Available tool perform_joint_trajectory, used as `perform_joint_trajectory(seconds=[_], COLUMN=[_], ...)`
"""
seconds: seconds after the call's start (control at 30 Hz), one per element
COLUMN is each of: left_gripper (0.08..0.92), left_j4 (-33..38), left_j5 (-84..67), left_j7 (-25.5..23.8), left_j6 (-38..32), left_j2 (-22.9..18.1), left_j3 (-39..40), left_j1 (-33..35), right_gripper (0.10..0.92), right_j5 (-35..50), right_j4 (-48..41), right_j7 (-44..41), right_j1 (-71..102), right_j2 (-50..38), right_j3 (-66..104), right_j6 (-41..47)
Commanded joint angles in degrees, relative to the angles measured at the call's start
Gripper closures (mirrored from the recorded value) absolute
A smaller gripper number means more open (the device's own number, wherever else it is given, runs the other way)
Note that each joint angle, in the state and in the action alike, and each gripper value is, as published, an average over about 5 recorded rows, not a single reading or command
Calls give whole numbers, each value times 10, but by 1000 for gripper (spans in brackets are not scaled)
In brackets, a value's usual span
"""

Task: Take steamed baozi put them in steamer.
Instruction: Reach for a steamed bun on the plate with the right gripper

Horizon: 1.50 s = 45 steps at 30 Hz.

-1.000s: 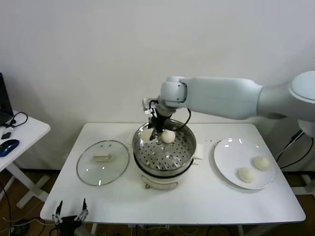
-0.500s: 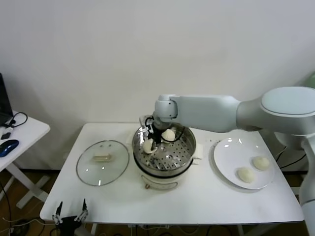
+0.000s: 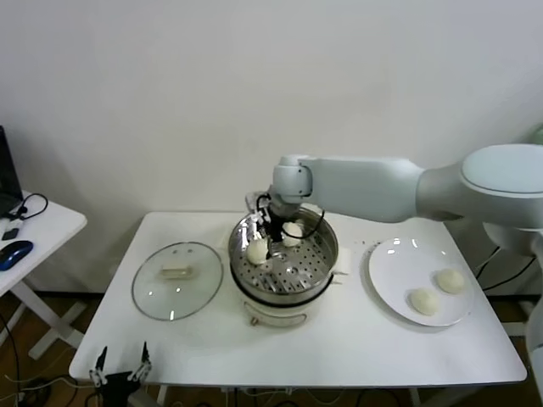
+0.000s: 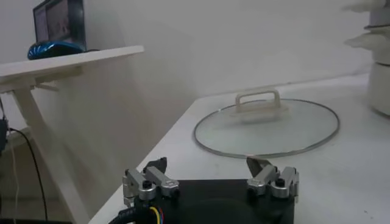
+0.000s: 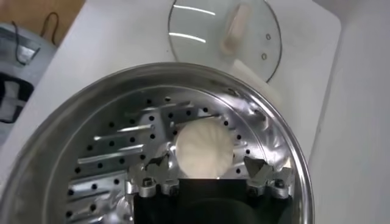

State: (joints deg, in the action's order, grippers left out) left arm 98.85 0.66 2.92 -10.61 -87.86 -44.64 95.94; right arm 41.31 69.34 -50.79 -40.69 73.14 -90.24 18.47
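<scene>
The right gripper (image 3: 270,244) is positioned inside the steamer (image 3: 322,263), jaws spread, straddling one steamed baozi (image 5: 203,148) without contact. A second bun (image 3: 293,234) lies near the far rim. Two buns (image 3: 424,301) are located on the plate (image 3: 386,271). The left gripper (image 4: 210,176) is parked open at the table's (image 3: 356,348) front-left edge.

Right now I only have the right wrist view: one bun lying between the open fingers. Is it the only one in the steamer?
Observer: No. The head view shows two baozi in the steamer: one at the right gripper, another on its other side, nearer the plate.
Operator: How many left to move?
Observer: Two baozi lie on the white plate, right of the steamer.
Operator: Left arm?
Observer: The left gripper is parked at the front left corner of the table, open and holding nothing.
</scene>
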Motion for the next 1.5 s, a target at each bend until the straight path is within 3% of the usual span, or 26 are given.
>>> perform_joint_trajectory(seconds=[0.03,0.33,0.57,1.13,1.5], left_gripper=[177,177,177,177,177], left_j4=[4,-3,-10,-14,-4], left_j5=[2,3,2,1,-14], left_j7=[1,1,0,0,-1], left_j6=[-1,-5,-5,-7,-10], left_j2=[-2,-2,1,0,1], left_j3=[2,7,8,5,5], left_j1=[1,-6,-12,-13,-10], right_gripper=[203,203,203,203,203], right_j5=[47,-94,-198,-313,-333], right_j4=[62,93,61,4,-36], right_j7=[-85,-110,-109,-79,-55], right_j1=[-93,-114,-71,144,212], right_j2=[-119,-304,-384,-422,-404], right_j3=[-53,-140,-144,9,77], right_j6=[-38,-94,-120,-124,-123])
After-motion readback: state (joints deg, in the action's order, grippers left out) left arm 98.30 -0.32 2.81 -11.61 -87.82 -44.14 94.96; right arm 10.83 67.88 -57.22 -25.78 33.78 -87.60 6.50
